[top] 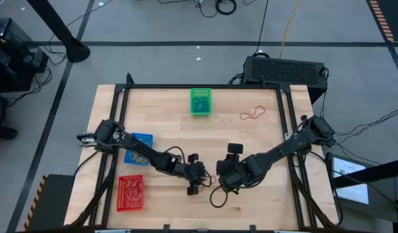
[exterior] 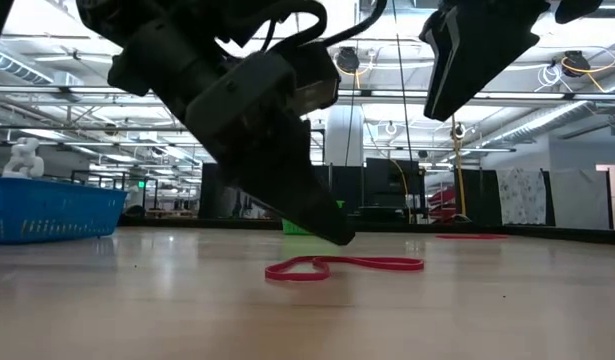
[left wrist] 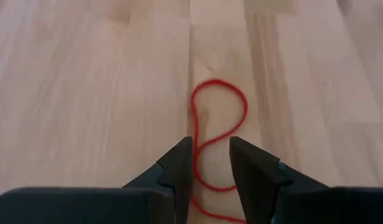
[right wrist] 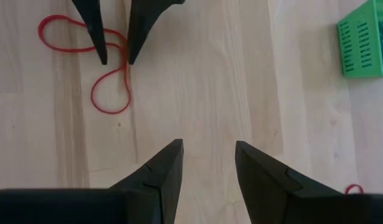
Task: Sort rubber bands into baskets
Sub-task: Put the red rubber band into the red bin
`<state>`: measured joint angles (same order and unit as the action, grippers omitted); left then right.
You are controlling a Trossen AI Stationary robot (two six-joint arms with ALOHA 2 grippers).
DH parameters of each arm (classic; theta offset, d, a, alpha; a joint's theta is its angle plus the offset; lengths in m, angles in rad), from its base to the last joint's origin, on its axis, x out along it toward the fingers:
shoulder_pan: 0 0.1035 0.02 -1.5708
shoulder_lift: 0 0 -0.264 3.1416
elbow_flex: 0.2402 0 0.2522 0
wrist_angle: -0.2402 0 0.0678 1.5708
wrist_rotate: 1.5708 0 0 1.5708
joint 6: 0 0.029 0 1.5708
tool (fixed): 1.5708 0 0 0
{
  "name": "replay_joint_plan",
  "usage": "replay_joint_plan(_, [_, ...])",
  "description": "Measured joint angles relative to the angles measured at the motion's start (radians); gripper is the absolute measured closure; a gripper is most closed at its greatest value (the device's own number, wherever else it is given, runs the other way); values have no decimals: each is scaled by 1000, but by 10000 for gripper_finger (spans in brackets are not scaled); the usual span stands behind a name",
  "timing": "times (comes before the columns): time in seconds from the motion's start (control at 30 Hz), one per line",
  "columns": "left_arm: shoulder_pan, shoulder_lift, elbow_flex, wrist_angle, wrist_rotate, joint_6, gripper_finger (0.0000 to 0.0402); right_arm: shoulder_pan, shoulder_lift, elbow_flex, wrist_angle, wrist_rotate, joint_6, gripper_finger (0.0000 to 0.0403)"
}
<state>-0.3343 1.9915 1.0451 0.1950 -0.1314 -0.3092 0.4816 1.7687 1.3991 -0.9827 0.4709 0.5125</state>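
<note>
High view: my left end effector (top: 193,188) and right end effector (top: 221,181) close together at near-centre of desk (top: 166,123); green basket (top: 200,101) far edge, blue basket (top: 139,147) and red basket (top: 130,192) left side.

Low view: red rubber band (exterior: 344,266) flat on desk beneath left fingers.

Left wrist view: fingers spread slightly, straddling band (left wrist: 217,134).

Right wrist view: right fingers spread, gripping nothing.

You find no text, label, brand or number that you can read in any view. The white sheet (top: 349,169) beside the surface (top: 166,139) at the right arm's side bears dark marks, too small for you to read.
</note>
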Motion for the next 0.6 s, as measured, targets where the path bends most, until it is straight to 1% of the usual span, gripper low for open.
replay_joint_plan(0.6, [2, -1, -11, -4, -11, 0, 290, 0, 0, 0, 6, 0, -4, 264])
